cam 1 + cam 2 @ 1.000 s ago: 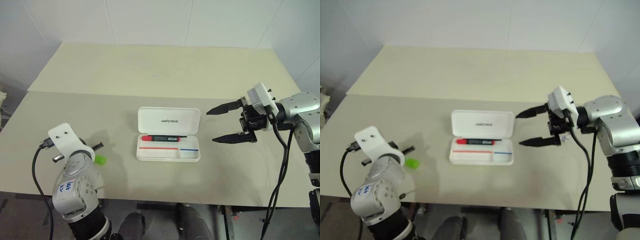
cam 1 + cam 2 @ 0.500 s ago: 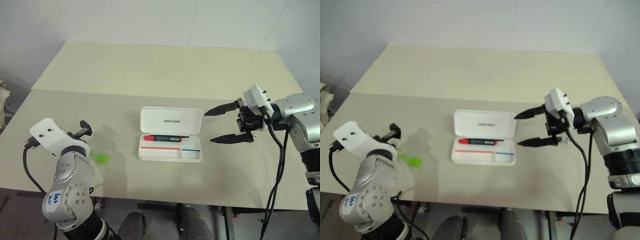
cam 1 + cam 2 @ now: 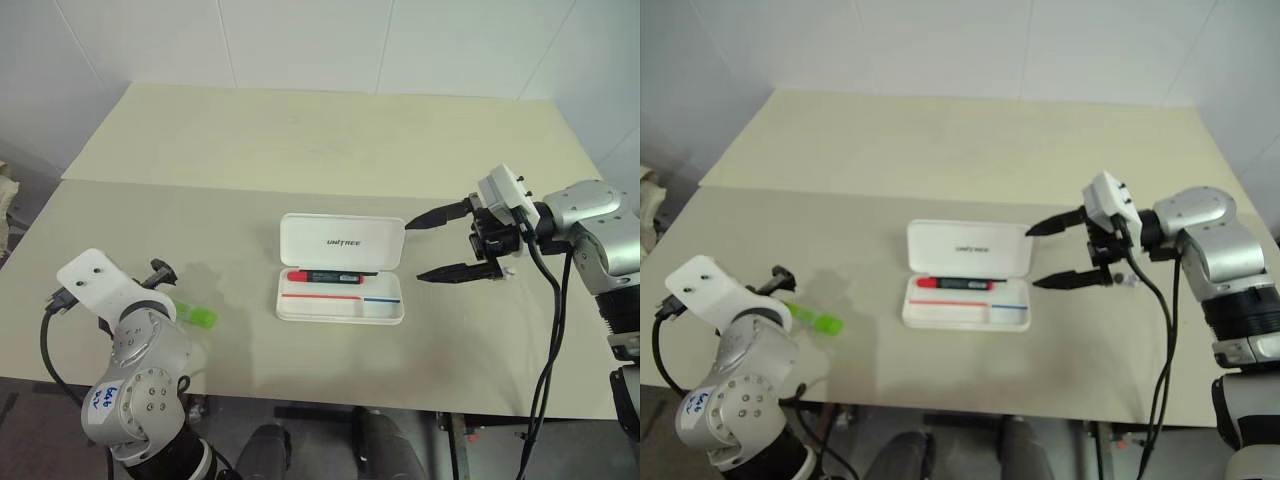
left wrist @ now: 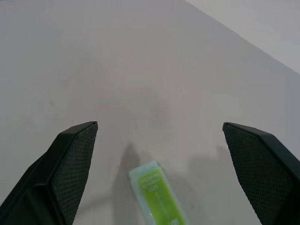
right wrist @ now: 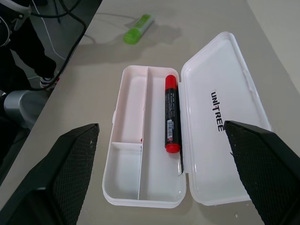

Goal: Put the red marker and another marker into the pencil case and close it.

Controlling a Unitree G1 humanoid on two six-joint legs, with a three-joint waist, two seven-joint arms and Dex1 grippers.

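Left eye view: left claw [image 3: 165,272], lower left, is spread wide and empty, the green marker [image 3: 197,317] lying just beside it on the table [image 3: 300,140]. Right claw [image 3: 437,245], centre right, is likewise wide and empty beside the open pencil case [image 3: 340,268], where the red marker [image 3: 325,277] is seen.

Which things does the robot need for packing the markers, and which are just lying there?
For the job: red marker, already in the open pencil case; green marker on the table, near the open left gripper; open right gripper.

Just there: table.
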